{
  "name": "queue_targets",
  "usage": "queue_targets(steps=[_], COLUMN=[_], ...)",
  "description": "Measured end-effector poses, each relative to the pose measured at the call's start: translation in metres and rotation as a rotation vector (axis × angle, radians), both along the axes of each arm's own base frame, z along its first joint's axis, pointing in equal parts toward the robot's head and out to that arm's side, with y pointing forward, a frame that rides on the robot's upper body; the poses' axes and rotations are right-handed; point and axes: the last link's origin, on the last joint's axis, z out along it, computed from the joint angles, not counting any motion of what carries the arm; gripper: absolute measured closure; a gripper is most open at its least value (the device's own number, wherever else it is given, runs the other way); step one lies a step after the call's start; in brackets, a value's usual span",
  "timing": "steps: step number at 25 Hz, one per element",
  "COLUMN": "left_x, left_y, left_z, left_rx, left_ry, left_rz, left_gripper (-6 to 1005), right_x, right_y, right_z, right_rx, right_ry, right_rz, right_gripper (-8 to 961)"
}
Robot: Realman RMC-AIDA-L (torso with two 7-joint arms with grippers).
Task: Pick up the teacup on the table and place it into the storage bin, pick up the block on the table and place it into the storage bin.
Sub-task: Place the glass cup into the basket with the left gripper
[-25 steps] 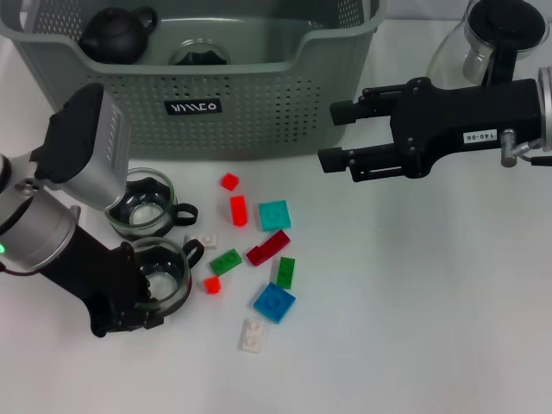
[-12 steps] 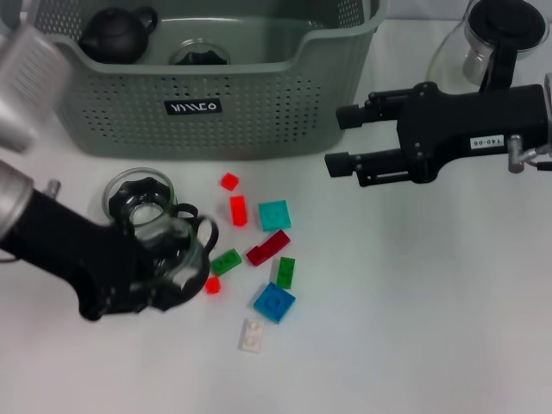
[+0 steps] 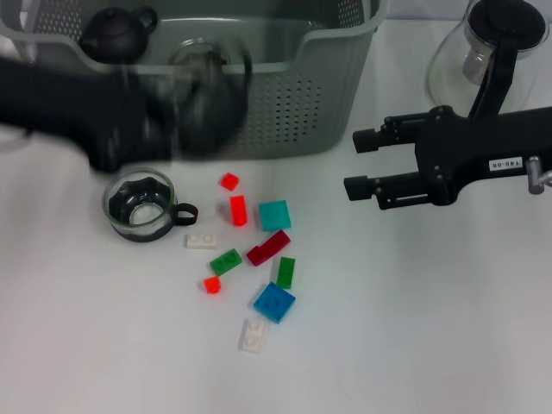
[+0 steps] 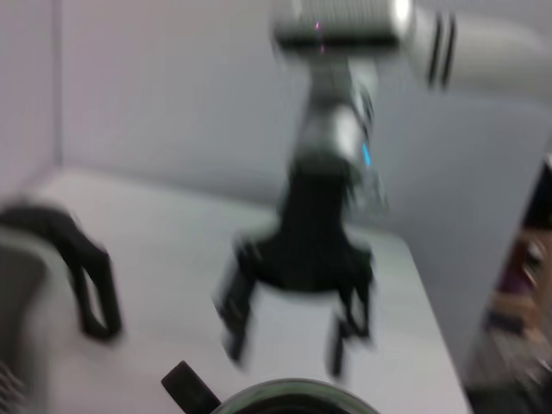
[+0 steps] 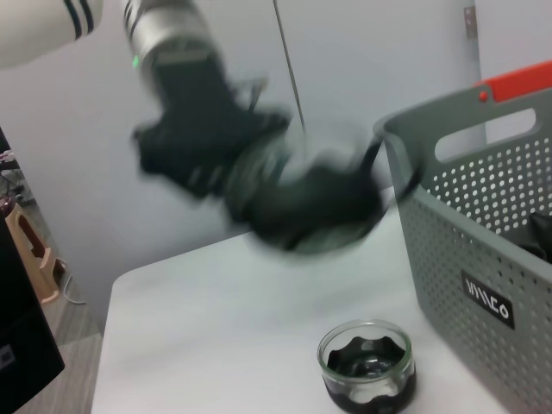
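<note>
My left gripper (image 3: 185,108) is shut on a glass teacup (image 3: 207,95), held in the air in front of the storage bin's (image 3: 293,112) perforated front wall. The right wrist view shows this held teacup (image 5: 310,198) beside the bin (image 5: 483,259). The held cup's rim (image 4: 285,398) shows in the left wrist view. A second glass teacup (image 3: 142,205) with a black insert stands on the white table. Several small blocks lie right of it, among them a red one (image 3: 238,210) and a teal one (image 3: 274,215). My right gripper (image 3: 355,162) hovers open to the right of the bin, holding nothing.
A black teapot (image 3: 116,34) sits inside the bin at its left. A glass kettle (image 3: 492,43) with a black handle stands at the back right, behind my right arm. A blue block (image 3: 274,302) and a white one (image 3: 252,335) lie nearest the table's front.
My left gripper has lifted one teacup off the table and swung it up and back to the bin's front wall. My right gripper has drifted slightly right.
</note>
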Motion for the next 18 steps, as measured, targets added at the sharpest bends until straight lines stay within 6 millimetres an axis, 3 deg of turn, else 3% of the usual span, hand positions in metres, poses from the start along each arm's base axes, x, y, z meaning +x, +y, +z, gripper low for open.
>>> queue_targets(steps=[2,3,6,8,13,15,18], left_x=[0.006,0.009,0.011,0.022,0.037,0.042,0.044], left_y=[0.015,0.034,0.045,0.079,0.125,0.15,0.161], left_z=[0.012,0.02,0.023,0.027,0.015,-0.002,-0.014], left_rx=[0.081,0.154,0.189,0.268,0.387,0.441,0.46], left_ry=[-0.043,-0.059,-0.06,-0.053,0.036,0.131,0.194], left_rz=[0.029,0.087,0.123,0.221,0.339,0.406,0.436], left_gripper=[937,937,936,936,935,935,935], right_x=[0.004,0.008,0.012,0.014,0.015,0.015,0.016], right_y=[-0.001,-0.003,-0.003,-0.003,-0.002,-0.002,-0.002], right_z=[-0.001,-0.002,-0.003,-0.002,0.001,0.001,0.0], right_rx=[-0.008,-0.016,-0.022,-0.023,-0.026,-0.027,-0.029], right_ry=[-0.001,-0.003,-0.004,-0.005,-0.008,-0.008,-0.006], right_rz=[-0.004,-0.009,-0.018,-0.026,-0.032,-0.034,-0.037], right_gripper=[204,204,204,204,205,205,205])
